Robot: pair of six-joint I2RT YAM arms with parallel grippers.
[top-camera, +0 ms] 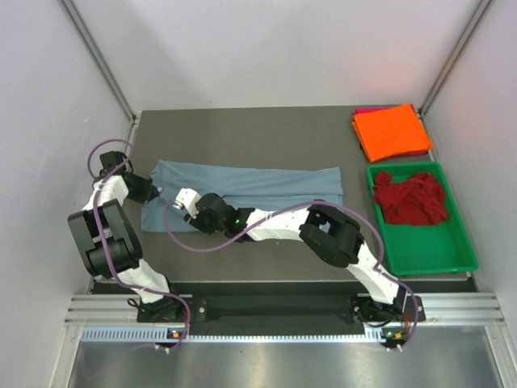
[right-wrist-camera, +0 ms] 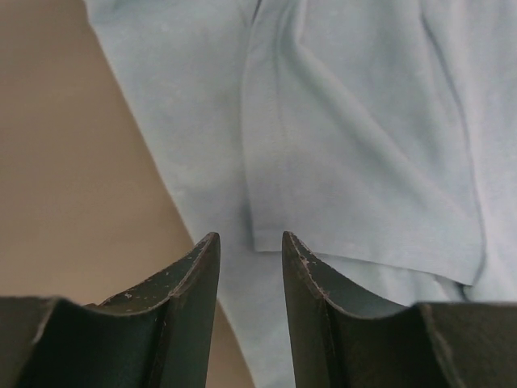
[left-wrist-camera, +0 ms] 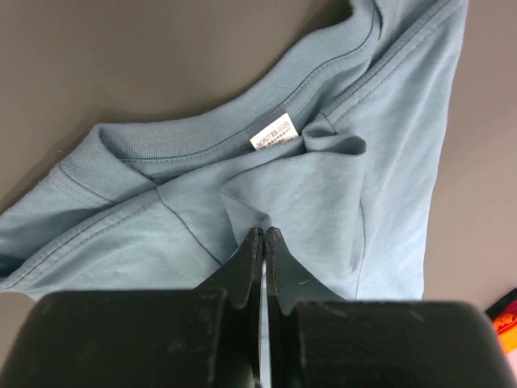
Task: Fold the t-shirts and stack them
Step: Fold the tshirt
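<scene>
Where left claw (left-wrist-camera: pixel 264 234) pinches, blue-grey t-shirt (top-camera: pixel 266 182) bunched, folded lengthwise

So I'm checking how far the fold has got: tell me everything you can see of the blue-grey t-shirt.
The blue-grey t-shirt is a soft, cotton-looking knit, lying on the dark table as a long band folded lengthwise, lightly wrinkled. Its ribbed collar, with a white label inside, is at the left end. The left gripper pinches a fold by the collar; the right gripper hangs open over an edge.
</scene>
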